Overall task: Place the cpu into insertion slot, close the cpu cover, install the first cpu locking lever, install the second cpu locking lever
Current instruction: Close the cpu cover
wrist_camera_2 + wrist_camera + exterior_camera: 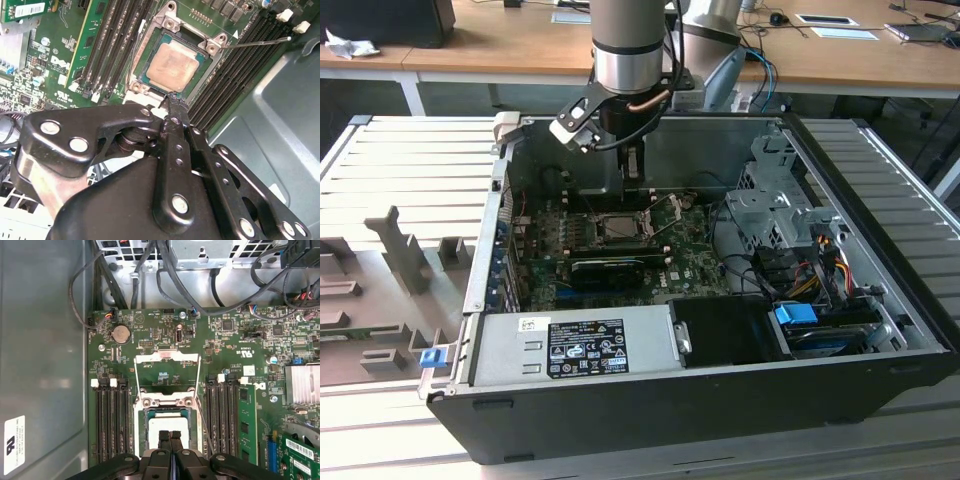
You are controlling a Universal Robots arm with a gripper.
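We see the cpu [172, 67] in the insertion slot [144, 44]; in the exterior view, power supply [570, 345] at its six o'clock, drive cage [775, 205] at three.

Wooden desks [500, 45] along the back, white desk leg [412, 95], grey slatted worktable [410, 160] in front

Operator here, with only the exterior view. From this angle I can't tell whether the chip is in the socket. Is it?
Observer: Yes. In the second wrist view the chip lies flat in the socket, metal top up.
Operator: And the cover?
Observer: In the first wrist view the cover is swung open, off the chip.
Operator: What about the gripper?
Observer: The gripper is shut, with its tips by the chip's edge.
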